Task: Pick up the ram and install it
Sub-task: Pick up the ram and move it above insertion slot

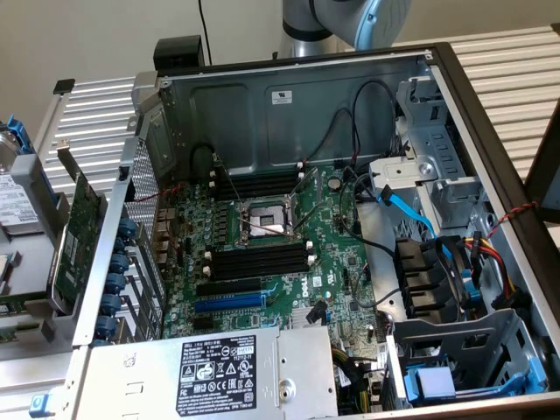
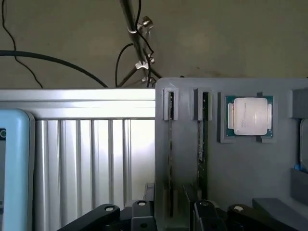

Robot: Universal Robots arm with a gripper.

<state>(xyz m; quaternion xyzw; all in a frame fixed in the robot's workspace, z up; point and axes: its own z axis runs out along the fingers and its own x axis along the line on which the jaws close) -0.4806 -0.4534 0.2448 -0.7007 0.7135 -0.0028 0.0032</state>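
Observation:
A ram (image 2: 170, 144) stick stands on edge in a slot of the grey holder tray (image 2: 240, 178), and a second stick (image 2: 204, 139) stands in the neighbouring slot. My gripper (image 2: 173, 212) hangs over the near end of the tray, open, with its dark fingers (image 2: 139, 214) on either side of the first stick and apart from it. In the exterior view the open computer case (image 1: 289, 105) lies on its side. Black memory slots (image 1: 260, 260) sit on the green motherboard (image 1: 306, 289) just below the processor socket (image 1: 267, 219), and more slots (image 1: 258, 184) lie above it.
A processor chip (image 2: 249, 115) rests in a pocket of the same tray. Ribbed metal table (image 2: 86, 159) lies beside the tray. Inside the case are loose black cables (image 1: 350, 131), a blue cable (image 1: 407, 206), a drive cage (image 1: 437, 149) and the power supply (image 1: 219, 367). A green expansion card (image 1: 83, 227) leans outside it.

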